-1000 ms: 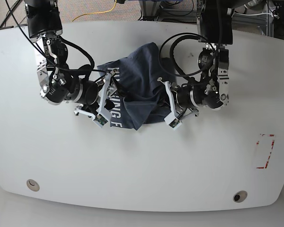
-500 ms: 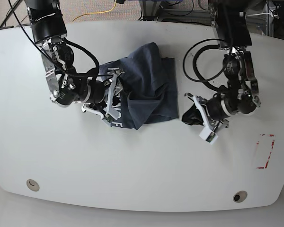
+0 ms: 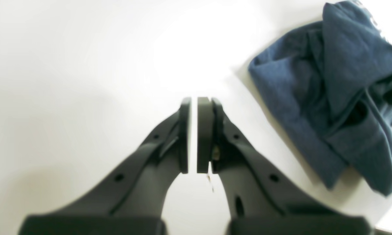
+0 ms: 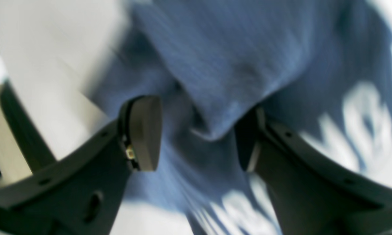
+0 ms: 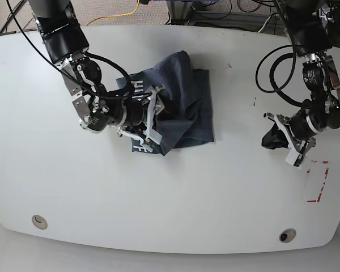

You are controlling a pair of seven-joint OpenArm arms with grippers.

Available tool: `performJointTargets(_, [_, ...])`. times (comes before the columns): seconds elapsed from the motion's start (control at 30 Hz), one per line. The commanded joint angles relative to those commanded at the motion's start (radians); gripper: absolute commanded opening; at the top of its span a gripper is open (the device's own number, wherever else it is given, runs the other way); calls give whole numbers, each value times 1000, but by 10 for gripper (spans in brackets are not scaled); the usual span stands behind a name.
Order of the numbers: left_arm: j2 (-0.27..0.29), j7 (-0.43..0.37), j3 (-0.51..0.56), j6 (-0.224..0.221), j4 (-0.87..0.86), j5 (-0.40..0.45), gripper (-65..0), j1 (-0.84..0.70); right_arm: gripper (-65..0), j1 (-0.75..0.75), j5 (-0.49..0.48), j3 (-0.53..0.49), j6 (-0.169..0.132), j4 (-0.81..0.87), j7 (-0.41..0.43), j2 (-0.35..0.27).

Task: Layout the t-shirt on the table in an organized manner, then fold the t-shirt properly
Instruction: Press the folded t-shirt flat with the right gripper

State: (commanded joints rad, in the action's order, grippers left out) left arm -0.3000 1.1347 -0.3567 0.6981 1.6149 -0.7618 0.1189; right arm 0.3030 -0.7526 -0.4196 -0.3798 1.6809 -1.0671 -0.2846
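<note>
The dark navy t-shirt (image 5: 184, 105) lies crumpled in a heap on the white table (image 5: 170, 198), with white lettering partly showing at its left side. My right gripper (image 5: 154, 117) is over the heap's left part. In the right wrist view it (image 4: 197, 130) stands open, and a fold of the t-shirt (image 4: 222, 65) sits between its pads. My left gripper (image 5: 270, 140) hovers over bare table well to the right of the heap. In the left wrist view it (image 3: 194, 104) is shut with nothing held, and the t-shirt (image 3: 329, 98) lies off to the upper right.
A red rectangular tape mark (image 5: 317, 181) is near the table's right edge, close to my left gripper. Two small round holes (image 5: 39, 221) (image 5: 287, 235) sit near the front edge. Cables and frame parts lie beyond the far edge.
My left gripper has let go of the shirt's right side and moved far right over bare table. My right gripper has shifted right onto the heap, which lies nearly unchanged.
</note>
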Motion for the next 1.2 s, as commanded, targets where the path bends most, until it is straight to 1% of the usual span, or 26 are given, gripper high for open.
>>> performJointTargets(0.07, [-8,0,-11,0,0,-14,-628,-15,-315,32,0,-2,0,-20,0,32])
performJointTargets(0.2, [-8,0,-18,0,8,-15,-628,-34,-315,114,0,-2,-5,-114,0,112])
performJointTargets(0.27, [-6,0,-18,0,21,-15,-628,-40,-315,146,0,0,-6,-152,0,137])
performJointTargets(0.37, [-5,5,-12,0,69,-17,-628,-55,-315,189,0,2,-6,-183,0,157])
performJointTargets(0.47, [2,40,9,0,115,-17,-626,-57,-315,215,-6,5,-6,-176,0,152])
performJointTargets(0.53, [12,55,40,0,132,-17,-626,-55,-315,221,-6,5,-5,-160,-2,133])
performJointTargets(0.7, [71,58,153,0,150,-17,-626,-55,-315,221,-6,6,-6,-87,-2,26])
performJointTargets(0.77, [109,58,206,0,147,-8,-626,-54,-315,204,-6,6,-6,-64,-2,-38])
performJointTargets(0.87, [166,58,262,0,140,-8,-626,-54,-315,173,-2,28,-6,-31,-2,-103])
performJointTargets(1.03, [256,58,342,0,101,-5,-626,-55,-315,114,-2,115,-8,-23,3,-147])
performJointTargets(1.13, [313,58,371,0,71,34,-626,-55,-315,94,0,153,-11,-26,8,-161])
performJointTargets(1.2, [344,57,394,0,51,69,-626,-55,-315,78,0,167,-34,-26,31,-169])
